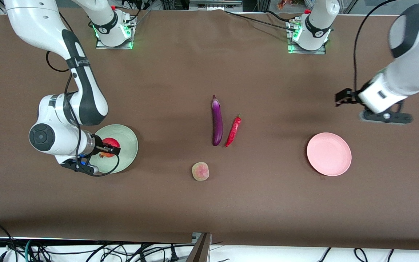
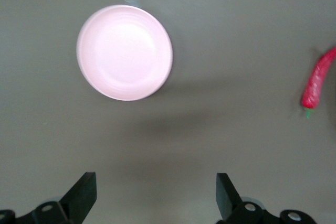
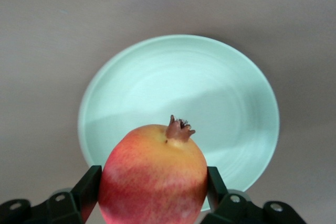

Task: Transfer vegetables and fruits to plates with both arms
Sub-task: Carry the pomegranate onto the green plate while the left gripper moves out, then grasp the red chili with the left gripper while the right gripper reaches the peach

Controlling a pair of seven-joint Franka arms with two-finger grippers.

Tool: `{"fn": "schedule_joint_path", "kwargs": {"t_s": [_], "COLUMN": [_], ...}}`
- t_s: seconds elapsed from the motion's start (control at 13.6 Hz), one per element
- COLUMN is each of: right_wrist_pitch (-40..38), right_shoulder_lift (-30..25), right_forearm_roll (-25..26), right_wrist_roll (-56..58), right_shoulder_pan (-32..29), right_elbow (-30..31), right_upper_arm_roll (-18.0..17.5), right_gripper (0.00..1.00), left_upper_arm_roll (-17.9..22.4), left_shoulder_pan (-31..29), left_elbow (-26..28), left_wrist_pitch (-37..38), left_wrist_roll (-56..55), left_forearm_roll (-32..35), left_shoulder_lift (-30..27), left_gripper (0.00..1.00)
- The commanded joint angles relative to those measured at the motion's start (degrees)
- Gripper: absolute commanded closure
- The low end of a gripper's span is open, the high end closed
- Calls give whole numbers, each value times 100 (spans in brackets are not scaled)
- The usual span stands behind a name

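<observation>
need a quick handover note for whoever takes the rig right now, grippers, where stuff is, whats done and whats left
Right gripper: shut on the pomegranate, held over the green plate, not yet released.
Left gripper: open and empty, moving above bare table toward the left arm's end, near the pink plate.
Eggplant and chili pepper lie side by side mid-table; the peach sits nearer the front camera than both.
Done: nothing sits on a plate yet.
Left: release the pomegranate, then move the peach, eggplant and chili onto plates. The pink plate is empty.
</observation>
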State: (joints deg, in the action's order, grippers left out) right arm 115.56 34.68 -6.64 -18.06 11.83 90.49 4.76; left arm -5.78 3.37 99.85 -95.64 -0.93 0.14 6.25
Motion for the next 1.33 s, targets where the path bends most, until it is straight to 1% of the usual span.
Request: {"fn": "schedule_joint_path", "kwargs": {"t_s": [0.0,0.07,0.22,0.29,0.37,0.44,0.66,0.81,0.96,1.11,1.18,1.25], "right_wrist_pitch": [640,843,977,994,977,934,521,450,502,537,633,861], "right_shoulder_lift": [-67,20,126,118,109,66,39,48,248,661,854,1004], "right_forearm_roll": [-92,-92,-110,-171,-284,-433,-505,-497,-505,-497,-497,-488], "right_wrist_roll": [740,795,769,725,699,707,331,-73,-625,-1311,-1549,-1725], "right_shoulder_pan": [-434,-488,-541,-542,-507,-463,-323,-112,178,529,687,837], "right_elbow": [591,636,610,584,523,418,-117,-469,-820,-1478,-1777,-1928], "right_upper_arm_roll": [-46,-46,-54,-54,-72,-89,-168,-177,-221,-248,-248,-248], "right_gripper": [62,54,37,26,9,1,1,1,1,1,1,1], "left_upper_arm_roll": [-666,-948,-1432,-1495,-1496,-1487,-1469,-1478,-1478,-1452,-1434,-1426], "left_shoulder_pan": [49,49,145,294,574,794,1252,1385,1490,1552,1552,1552], "left_elbow": [-177,-177,-177,-168,-168,-150,-80,-71,-71,-71,-71,-71], "left_wrist_pitch": [107,28,-357,-620,-927,-1261,-2255,-2643,-3012,-3354,-3539,-3680], "left_wrist_roll": [119,128,137,145,154,146,14,-223,-407,-566,-566,-575], "left_forearm_roll": [-49,-49,-40,-40,-40,-40,55,353,452,469,469,582], "left_shoulder_lift": [586,814,1219,1386,1562,1764,2361,2704,2960,3171,3285,3356], "left_gripper": [0,0,0,0,0,0,0,0,0,12,13,26]}}
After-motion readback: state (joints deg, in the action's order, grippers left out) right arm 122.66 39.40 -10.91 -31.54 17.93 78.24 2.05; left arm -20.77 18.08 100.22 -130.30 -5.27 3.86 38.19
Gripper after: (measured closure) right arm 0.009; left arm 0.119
